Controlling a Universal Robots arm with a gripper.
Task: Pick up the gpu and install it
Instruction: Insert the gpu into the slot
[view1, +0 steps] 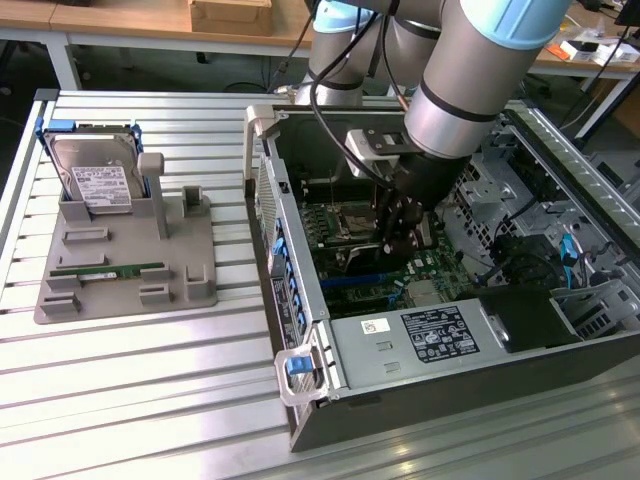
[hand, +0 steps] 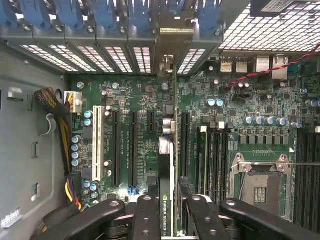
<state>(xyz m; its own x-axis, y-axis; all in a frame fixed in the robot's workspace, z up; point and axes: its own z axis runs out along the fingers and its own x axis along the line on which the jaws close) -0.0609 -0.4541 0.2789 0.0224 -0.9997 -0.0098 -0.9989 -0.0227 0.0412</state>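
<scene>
In the wrist view the gpu (hand: 166, 170) is seen edge-on, a thin black card with a green NVIDIA Quadro label. My gripper (hand: 169, 206) is shut on it, one black finger (hand: 146, 215) on each side. The card runs between the motherboard's expansion slots (hand: 132, 145), and its silver bracket end (hand: 167, 65) reaches the rear slot openings. I cannot tell whether it is seated in a slot. In the exterior view the gripper (view1: 398, 228) is down inside the open computer case (view1: 300, 330), over the motherboard (view1: 430, 270).
A grey fixture (view1: 190, 275) on the exterior view's left holds a silver hard drive (view1: 95, 180) and a green memory stick (view1: 105, 270). The power supply (view1: 430, 335), drive cages (view1: 560, 250), the empty CPU socket (hand: 260, 187) and cables (hand: 60, 107) crowd the case.
</scene>
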